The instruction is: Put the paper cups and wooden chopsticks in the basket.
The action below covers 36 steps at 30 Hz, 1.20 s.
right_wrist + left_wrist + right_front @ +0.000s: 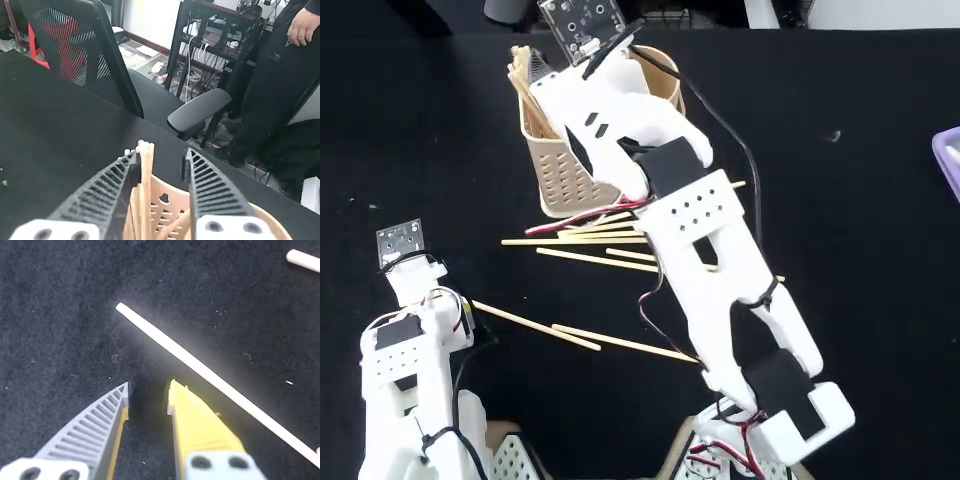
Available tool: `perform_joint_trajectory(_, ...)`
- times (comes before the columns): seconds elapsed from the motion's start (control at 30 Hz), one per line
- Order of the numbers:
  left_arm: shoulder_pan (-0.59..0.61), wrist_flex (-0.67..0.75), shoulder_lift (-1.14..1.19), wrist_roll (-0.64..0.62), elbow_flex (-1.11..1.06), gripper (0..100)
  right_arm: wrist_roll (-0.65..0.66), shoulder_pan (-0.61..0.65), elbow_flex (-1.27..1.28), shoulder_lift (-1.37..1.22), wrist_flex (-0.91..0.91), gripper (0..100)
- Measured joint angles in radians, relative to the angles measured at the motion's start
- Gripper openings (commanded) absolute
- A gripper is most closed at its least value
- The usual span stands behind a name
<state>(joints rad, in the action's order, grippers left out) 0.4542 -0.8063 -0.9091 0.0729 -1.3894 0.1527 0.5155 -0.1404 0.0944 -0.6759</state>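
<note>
A beige slotted basket [565, 175] stands at the back of the black table with several wooden chopsticks [523, 72] upright in its corner. My right gripper [537, 70] hovers open over that corner; the right wrist view has the chopstick tips [145, 150] beside one finger, above the basket rim [167, 200]. Loose chopsticks [590, 240] lie in front of the basket, and two more [620, 343] lie nearer. My left gripper [148, 386] is open and low over the table, with one chopstick [200, 367] lying just beside its yellow finger [195, 415], nothing between the fingers.
A purple object [948, 150] sits at the table's right edge. An office chair [75, 55] and a desk with cables stand beyond the table's far side. The right arm's cables [720, 120] run past the basket.
</note>
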Motion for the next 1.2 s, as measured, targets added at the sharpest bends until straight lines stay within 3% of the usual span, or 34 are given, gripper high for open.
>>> perform_joint_trajectory(0.17, 0.0, 0.0, 0.0, 0.0, 0.0, 14, 0.002, 0.0, 0.0, 0.155, -0.143, 13.8)
perform_joint_trajectory(0.4, 0.0, 0.0, 0.0, 0.0, 0.0, 14, 0.141, -0.002, 0.117, 0.299, -0.71, 13.5)
perform_joint_trajectory(0.47, 0.0, 0.0, 0.0, 0.0, 0.0, 14, 0.21, -0.021, 0.242, 0.313, -0.779, 13.8)
perform_joint_trajectory(0.63, 0.0, 0.0, 0.0, 0.0, 0.0, 14, 0.414, -0.081, 0.718, 0.42, -0.643, 14.9)
perform_joint_trajectory(0.73, 0.0, 0.0, 0.0, 0.0, 0.0, 14, 0.439, -0.063, 0.956, 0.482, -0.534, 20.2)
perform_joint_trajectory(1.0, 0.011, 0.0, 0.0, 0.0, 0.0, 13, 0.336, 0.235, 1.007, 0.454, -0.445, 20.8)
perform_joint_trajectory(1.2, 0.23, 0.0, 0.0, -0.066, 0.005, 13, 0.295, 0.328, 0.964, 0.239, -0.365, 20.8)
